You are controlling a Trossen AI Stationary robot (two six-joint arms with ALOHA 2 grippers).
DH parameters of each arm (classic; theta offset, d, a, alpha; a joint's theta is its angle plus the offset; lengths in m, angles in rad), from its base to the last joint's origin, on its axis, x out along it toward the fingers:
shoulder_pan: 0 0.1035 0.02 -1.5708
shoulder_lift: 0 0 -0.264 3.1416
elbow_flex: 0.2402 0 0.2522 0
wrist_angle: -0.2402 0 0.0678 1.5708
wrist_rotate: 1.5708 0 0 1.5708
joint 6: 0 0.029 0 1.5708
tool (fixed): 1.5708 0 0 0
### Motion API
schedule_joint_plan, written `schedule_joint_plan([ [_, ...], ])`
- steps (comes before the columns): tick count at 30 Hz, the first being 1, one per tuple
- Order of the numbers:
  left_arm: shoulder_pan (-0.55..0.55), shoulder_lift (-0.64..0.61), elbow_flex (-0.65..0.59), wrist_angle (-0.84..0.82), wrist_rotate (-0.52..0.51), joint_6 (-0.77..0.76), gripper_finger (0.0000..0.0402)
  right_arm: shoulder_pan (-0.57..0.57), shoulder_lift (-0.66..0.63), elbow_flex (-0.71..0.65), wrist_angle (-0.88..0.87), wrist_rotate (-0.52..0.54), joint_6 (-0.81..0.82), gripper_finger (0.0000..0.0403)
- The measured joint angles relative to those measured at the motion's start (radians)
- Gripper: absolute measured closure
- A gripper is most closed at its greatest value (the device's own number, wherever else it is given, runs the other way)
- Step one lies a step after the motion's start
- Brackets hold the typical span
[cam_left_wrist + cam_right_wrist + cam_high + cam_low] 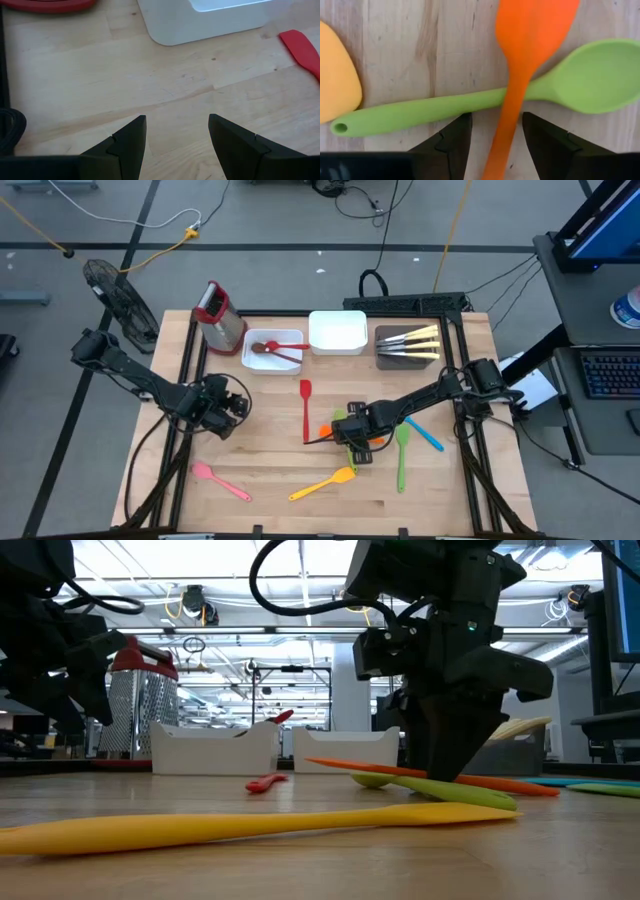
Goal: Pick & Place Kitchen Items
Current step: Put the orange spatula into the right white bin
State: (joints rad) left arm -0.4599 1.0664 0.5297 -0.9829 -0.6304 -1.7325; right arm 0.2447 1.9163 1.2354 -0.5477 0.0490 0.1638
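Right gripper point(492, 132) open, fingers straddling orange silicone spoon point(525, 60) crossing green silicone spoon point(470, 102); your handle end cut off. Left gripper point(177, 137) open, empty.

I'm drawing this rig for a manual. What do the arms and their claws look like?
Both arms are dark, nearly black, jointed links with black cables looping alongside. The left claw and right claw each have two matte black, wedge-shaped fingers with stepped inner edges. No markings show.

A: Back row? Grater point(217, 317) left, then three trays point(337, 332); two spoons point(262, 348) in the first, knives point(412, 345) in the last.
B: Mid-table, a spatula point(520, 60) lies across another spoon point(470, 102).
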Motion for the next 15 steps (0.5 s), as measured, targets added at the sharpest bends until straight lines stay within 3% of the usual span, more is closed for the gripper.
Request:
schedule_joint_plan([
  [15,0.000,0.000,0.000,0.000,0.000,0.000,0.0182,0.000,0.003,-0.002,-0.003,0.006,0.007,0.0361],
])
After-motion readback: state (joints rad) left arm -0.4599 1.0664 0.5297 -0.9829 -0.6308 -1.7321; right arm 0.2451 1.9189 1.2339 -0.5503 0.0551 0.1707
